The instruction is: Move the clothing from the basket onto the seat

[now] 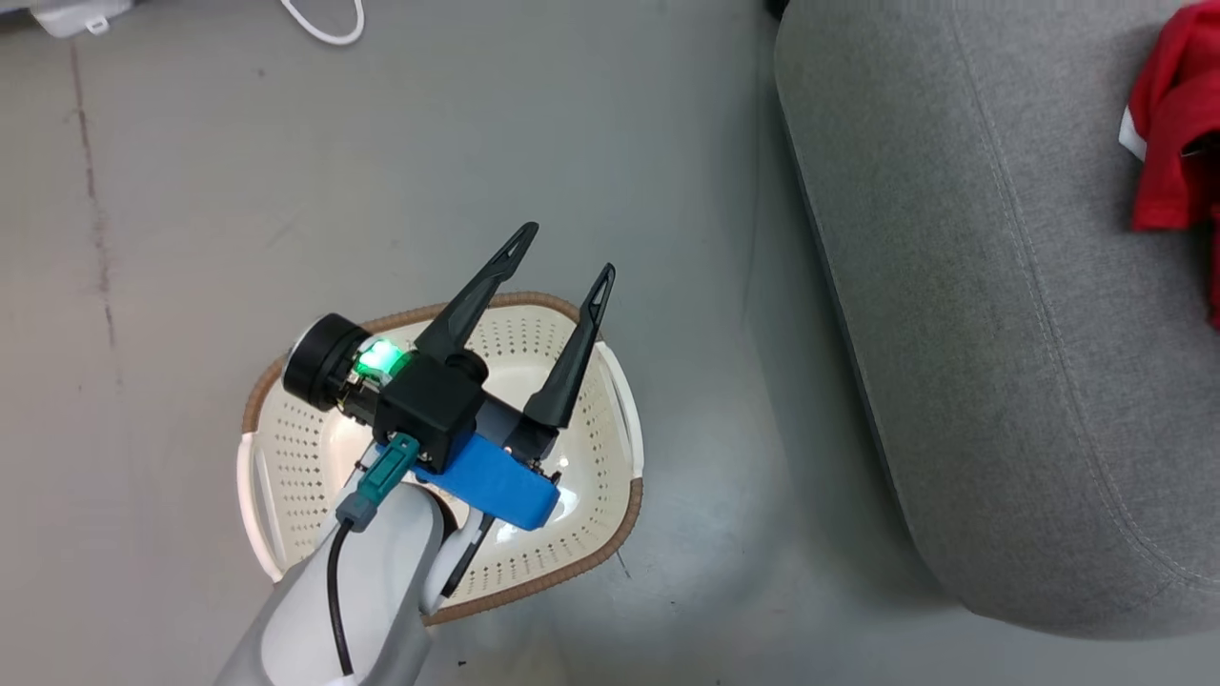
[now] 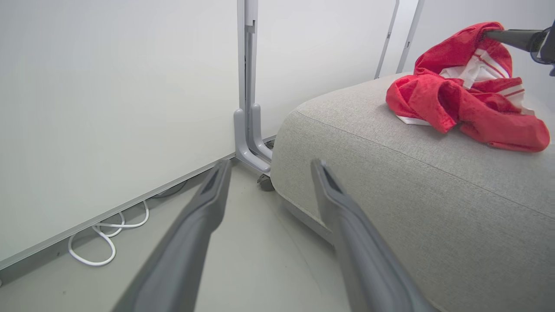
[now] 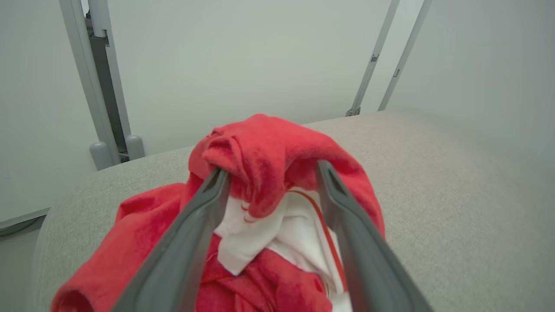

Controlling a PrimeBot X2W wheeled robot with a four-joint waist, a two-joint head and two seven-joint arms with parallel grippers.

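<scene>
Over the basket (image 1: pixel 286 448), left end effector (image 1: pixel 568 251) gapes empty; right end effector (image 3: pixel 272 170), spread, straddles clothing (image 3: pixel 260 143) well inside seat (image 3: pixel 433 173) edge.

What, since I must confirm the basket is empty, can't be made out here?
- Basket floor: head view, partly covered by the left gripper and forearm.
- Clothing: head view, cut off by the right edge.
- Garment count: wrist views, bunched folds hide it.
</scene>
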